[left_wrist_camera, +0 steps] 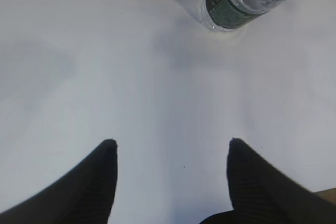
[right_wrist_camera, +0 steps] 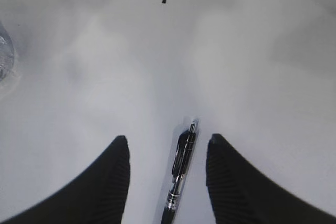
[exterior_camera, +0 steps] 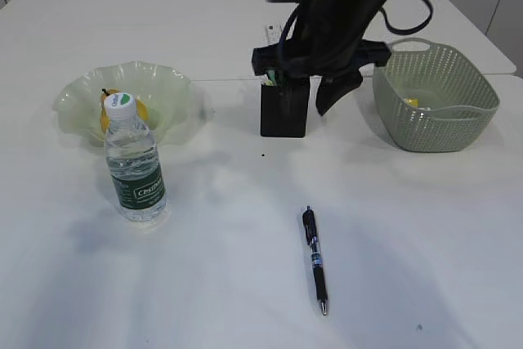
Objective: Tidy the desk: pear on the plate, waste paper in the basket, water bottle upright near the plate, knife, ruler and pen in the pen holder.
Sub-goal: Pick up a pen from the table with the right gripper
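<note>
Right gripper point(right_wrist_camera: 165, 148) jaws apart, high above black pen point(right_wrist_camera: 181, 174) lying flat on table point(right_wrist_camera: 252, 77); we see bare room either side of it.

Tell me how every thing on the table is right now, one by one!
water bottle: upright, capped, beside the plate.
pear: on the plate.
pen: flat on the table, not in the holder.
pen holder: upright, things inside.
basket: upright, something small inside.
left gripper: open, empty.
right gripper: open, high above the pen.
</note>
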Motion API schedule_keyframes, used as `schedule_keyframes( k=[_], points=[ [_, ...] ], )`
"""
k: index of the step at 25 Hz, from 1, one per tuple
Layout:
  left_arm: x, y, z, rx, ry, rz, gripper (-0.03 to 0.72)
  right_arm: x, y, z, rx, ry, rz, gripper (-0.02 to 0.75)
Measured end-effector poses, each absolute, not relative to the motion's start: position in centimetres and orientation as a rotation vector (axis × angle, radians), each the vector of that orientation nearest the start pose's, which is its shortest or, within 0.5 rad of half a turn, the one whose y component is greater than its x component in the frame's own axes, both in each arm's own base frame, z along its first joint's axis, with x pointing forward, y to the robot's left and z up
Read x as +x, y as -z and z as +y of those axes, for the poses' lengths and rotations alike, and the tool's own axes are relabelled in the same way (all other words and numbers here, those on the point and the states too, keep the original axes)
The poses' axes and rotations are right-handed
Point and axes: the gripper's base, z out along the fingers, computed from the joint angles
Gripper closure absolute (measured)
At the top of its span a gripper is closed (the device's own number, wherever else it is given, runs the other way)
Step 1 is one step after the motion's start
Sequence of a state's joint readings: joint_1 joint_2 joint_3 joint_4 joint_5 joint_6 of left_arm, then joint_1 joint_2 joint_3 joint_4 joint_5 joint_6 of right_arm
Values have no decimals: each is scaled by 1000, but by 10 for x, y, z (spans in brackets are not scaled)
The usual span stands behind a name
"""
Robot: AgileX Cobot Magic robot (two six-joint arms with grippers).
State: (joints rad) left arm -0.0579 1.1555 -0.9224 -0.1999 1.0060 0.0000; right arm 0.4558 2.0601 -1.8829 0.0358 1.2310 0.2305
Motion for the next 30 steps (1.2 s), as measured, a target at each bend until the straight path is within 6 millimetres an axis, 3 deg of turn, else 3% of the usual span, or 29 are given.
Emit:
schedule_keyframes(
  k=[11,18,30],
  points=[
    [209,-300,-27,-18,277,2718,223,397,-222,204,-241,-119,3012,381],
    [209,-300,-27,-18,275,2718,223,390,-178,200,-197,-40,3140,381],
    [211,-301,-27,-20,271,2697,223,378,-160,197,-130,6,3204,381]
  ],
)
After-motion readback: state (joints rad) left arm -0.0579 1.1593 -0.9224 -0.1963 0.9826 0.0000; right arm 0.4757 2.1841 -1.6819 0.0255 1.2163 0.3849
